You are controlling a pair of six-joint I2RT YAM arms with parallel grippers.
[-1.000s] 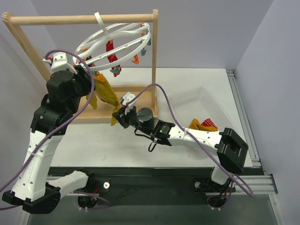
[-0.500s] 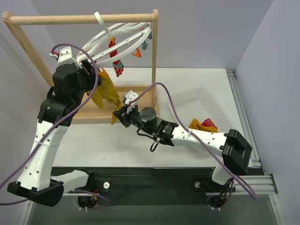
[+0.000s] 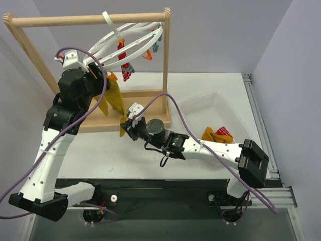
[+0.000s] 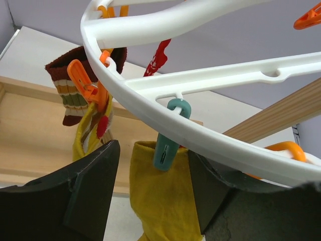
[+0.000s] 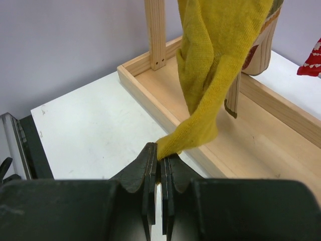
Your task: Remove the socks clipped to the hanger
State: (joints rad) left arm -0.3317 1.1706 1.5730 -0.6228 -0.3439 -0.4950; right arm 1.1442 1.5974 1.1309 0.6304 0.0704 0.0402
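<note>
Near the table's middle, the right gripper [image 5: 159, 159] has its jaws pressed together on the toe of a limp mustard yellow sock [image 5: 210, 75]. At its 3 o'clock in the overhead view, a clear plastic basket [image 3: 208, 113] holds a small heap of orange and red socks [image 3: 216, 134]. The yellow sock stretches toward 11 o'clock, up past the wooden frame rack [image 3: 90, 21], to a teal plastic clip [image 4: 168, 138] on the white plastic ring hanger [image 4: 200, 130]. The left gripper [image 4: 150, 168] stands with jaws wide apart on either side of the sock's cuff, just under that clip; whether it touches the fabric is hard to tell. At its 10 o'clock, a brown striped sock [image 4: 72, 93] hangs from an orange clip [image 4: 80, 78]. Red patterned socks [image 3: 122, 57] hang farther back.
</note>
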